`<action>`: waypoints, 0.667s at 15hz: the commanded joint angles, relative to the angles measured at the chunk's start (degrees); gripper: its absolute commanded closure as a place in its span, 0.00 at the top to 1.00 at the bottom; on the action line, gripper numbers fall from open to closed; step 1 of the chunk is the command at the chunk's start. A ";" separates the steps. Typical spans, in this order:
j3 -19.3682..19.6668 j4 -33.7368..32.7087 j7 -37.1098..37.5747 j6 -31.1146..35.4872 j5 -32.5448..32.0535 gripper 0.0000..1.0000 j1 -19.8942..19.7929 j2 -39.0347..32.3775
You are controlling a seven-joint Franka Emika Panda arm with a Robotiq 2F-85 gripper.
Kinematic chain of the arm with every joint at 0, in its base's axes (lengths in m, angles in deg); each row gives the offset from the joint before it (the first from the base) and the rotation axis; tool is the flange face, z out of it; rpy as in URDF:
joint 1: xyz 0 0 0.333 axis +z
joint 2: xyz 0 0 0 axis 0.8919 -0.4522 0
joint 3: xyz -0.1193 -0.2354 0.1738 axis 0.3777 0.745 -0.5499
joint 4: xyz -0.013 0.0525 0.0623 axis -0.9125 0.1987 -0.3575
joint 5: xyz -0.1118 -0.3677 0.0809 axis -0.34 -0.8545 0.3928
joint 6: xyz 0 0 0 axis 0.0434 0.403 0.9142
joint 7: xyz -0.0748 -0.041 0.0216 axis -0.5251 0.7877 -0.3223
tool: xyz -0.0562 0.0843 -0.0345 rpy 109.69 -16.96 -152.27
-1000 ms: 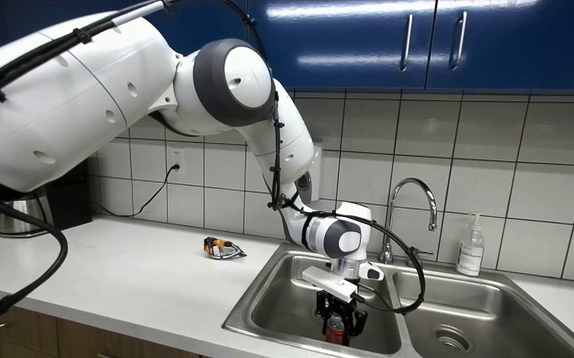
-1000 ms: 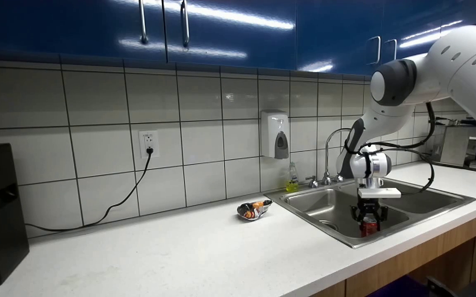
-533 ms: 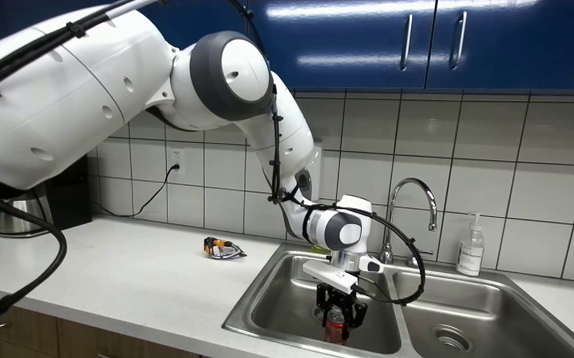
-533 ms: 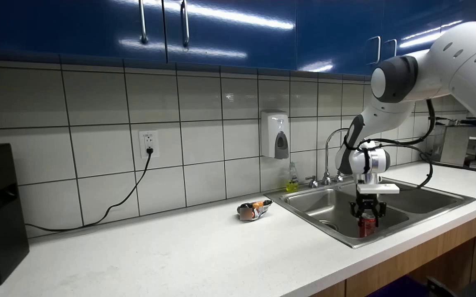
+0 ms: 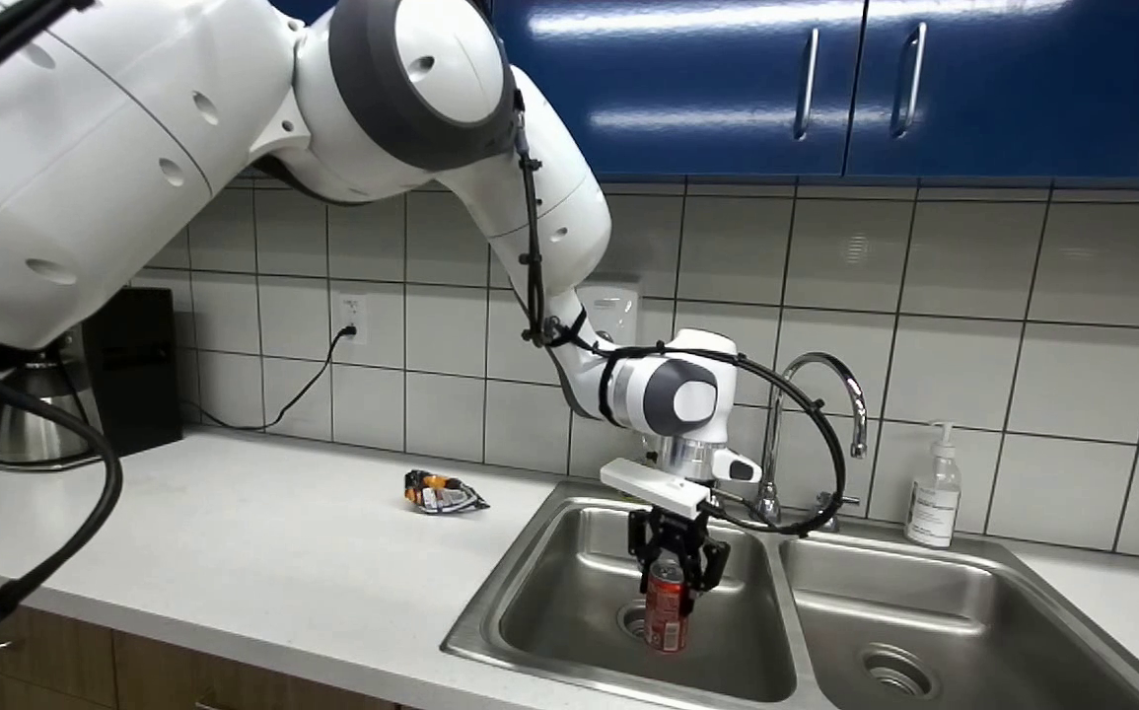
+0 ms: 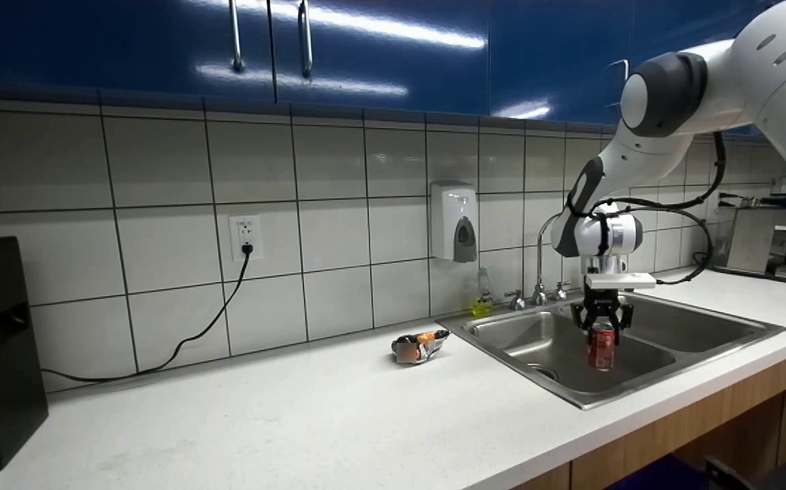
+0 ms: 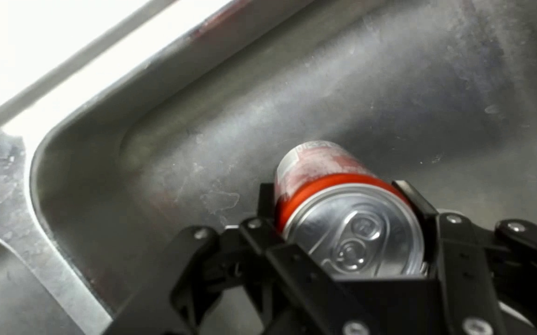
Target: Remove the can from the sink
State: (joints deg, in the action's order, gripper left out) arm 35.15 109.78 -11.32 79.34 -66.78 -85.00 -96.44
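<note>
The small red can with a silvery top is upright between my fingers, over the left basin in an exterior view. It also shows in an exterior view and in the wrist view, where its pull-tab top faces the camera. My gripper is shut on the can's upper part, one finger on each side. The can's bottom is off the basin floor. The stainless double-basin sink lies below; its rim also shows in an exterior view and its divider in the wrist view.
The chrome faucet stands behind the basins, with a pump soap bottle to its right. A flat multicoloured packet lies on the white counter beside the sink. A yellow-green soap bottle stands near the wall.
The gripper and can have risen from low in the basin; more of the can shows above the sink's front edge. The arm's elbow has moved up too. The packet has not moved.
</note>
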 commanded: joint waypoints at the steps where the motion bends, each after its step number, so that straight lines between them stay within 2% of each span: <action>1: 0.98 5.27 1.17 -2.21 -2.07 0.38 1.85 6.78; 10: 1.10 17.43 -0.45 -1.54 -9.69 0.38 6.50 19.02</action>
State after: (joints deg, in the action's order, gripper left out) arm 35.82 120.95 -11.34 78.13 -73.59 -80.41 -84.30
